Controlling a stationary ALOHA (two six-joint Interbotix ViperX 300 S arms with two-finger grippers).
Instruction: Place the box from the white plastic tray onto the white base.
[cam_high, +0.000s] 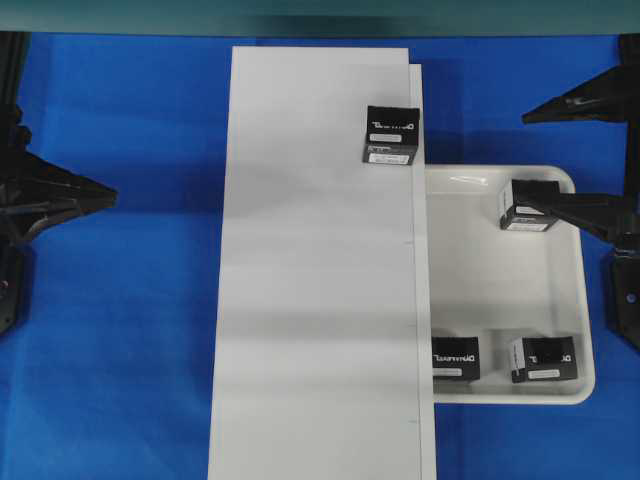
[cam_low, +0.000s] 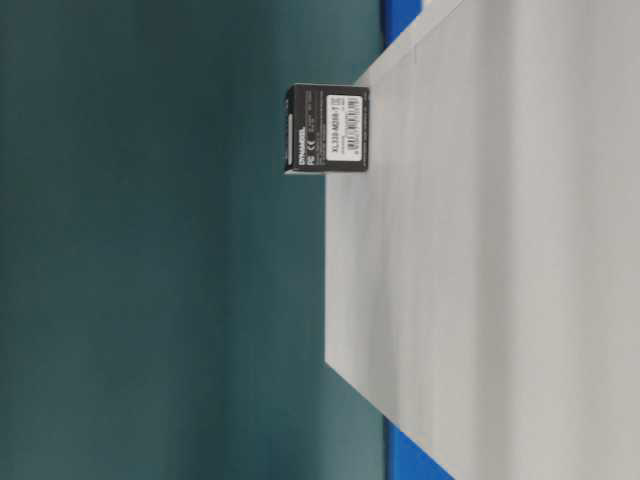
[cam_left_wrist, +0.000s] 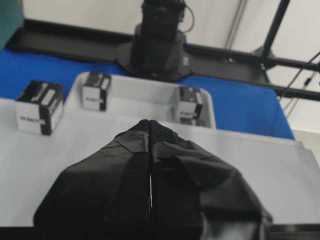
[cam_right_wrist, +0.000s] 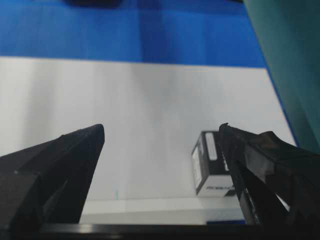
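One camera looks straight down on the long flat matte white board (cam_high: 320, 280); a sideways desk-level camera shares its far corner; wrist cameras face across it.

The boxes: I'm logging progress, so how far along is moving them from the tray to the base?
Done: one box stands on the white base, near its far right edge. In hand: nothing; the right gripper is empty with jaws wide open, and the left gripper is shut and empty. Left: three boxes remain in the white plastic tray.
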